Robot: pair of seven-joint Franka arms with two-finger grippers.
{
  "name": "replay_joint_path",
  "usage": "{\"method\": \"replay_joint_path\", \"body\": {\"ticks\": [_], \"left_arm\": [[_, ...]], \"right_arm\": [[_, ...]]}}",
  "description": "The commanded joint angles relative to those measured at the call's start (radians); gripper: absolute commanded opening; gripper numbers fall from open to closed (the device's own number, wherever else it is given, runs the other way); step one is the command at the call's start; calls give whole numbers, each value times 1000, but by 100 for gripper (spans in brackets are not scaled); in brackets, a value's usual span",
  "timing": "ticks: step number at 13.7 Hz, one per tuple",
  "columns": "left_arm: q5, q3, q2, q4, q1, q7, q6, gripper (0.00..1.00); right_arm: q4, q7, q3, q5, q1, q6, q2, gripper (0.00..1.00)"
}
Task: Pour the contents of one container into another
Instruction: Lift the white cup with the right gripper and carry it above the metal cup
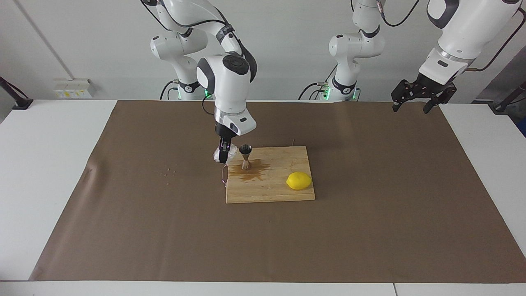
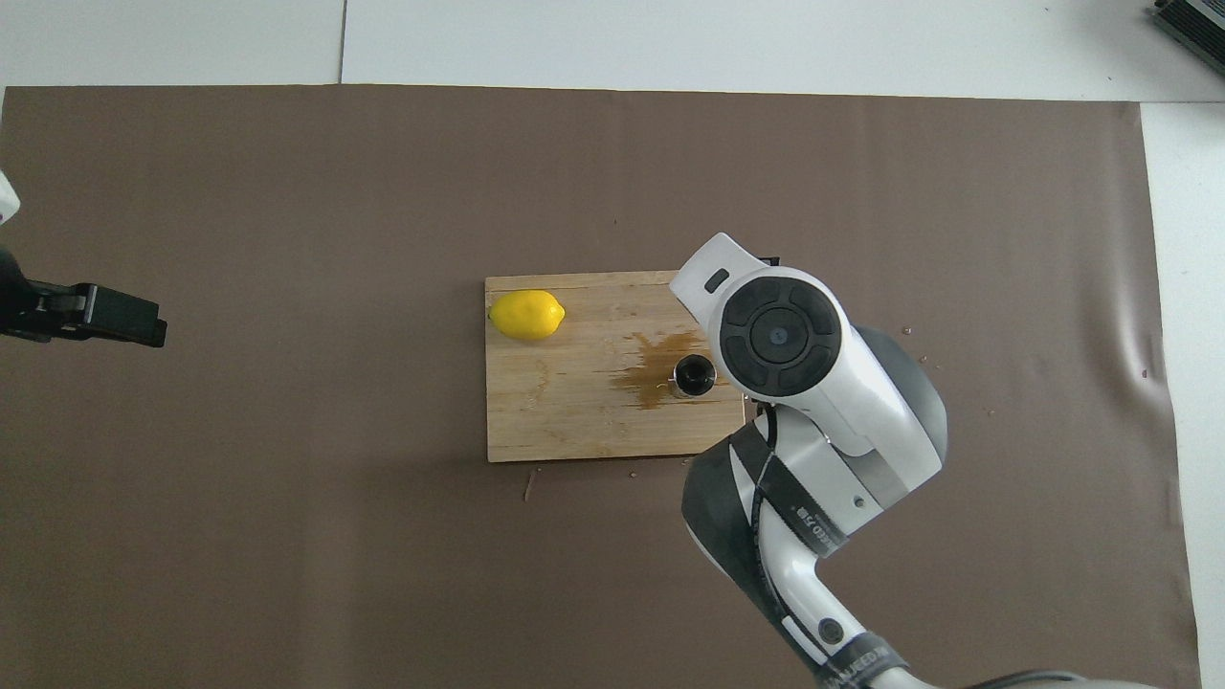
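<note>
My right gripper [image 1: 223,158] is shut on the translucent whitish cup [image 1: 216,156]. It holds the cup over the edge of the wooden board [image 1: 271,189] toward the right arm's end, close beside the steel jigger [image 1: 245,156]. I cannot tell whether the cup is tilted. The jigger [image 2: 693,375] stands upright on the board [image 2: 574,421] in a brown wet stain [image 1: 252,172]. In the overhead view the right arm hides the cup and the right gripper. My left gripper [image 1: 411,107] waits open, raised over the left arm's end of the table, and shows in the overhead view as the left gripper [image 2: 120,319].
A yellow lemon [image 1: 299,181] lies on the board's corner toward the left arm's end, farther from the robots than the jigger. A wire loop [image 1: 224,176] hangs off the board's edge below the cup. Small crumbs [image 1: 169,172] dot the brown paper.
</note>
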Motion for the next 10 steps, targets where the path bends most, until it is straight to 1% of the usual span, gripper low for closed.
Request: {"method": "replay_joint_path", "body": {"ticks": [1, 2, 6, 8, 10], "left_arm": [[18, -1, -10, -17, 13, 4, -6, 100], [18, -3, -11, -29, 31, 5, -4, 100], [18, -6, -16, -40, 47, 7, -4, 100], [18, -6, -17, -43, 50, 8, -4, 100], [16, -9, -17, -45, 61, 10, -4, 100]], "right_arm": [[24, 13, 0, -117, 62, -28, 27, 0], [24, 4, 0, -132, 67, -31, 28, 0], [5, -59, 1, -213, 90, -37, 26, 0], [4, -96, 1, -246, 95, -85, 20, 0], [-2, -144, 1, -270, 120, -94, 14, 0]]}}
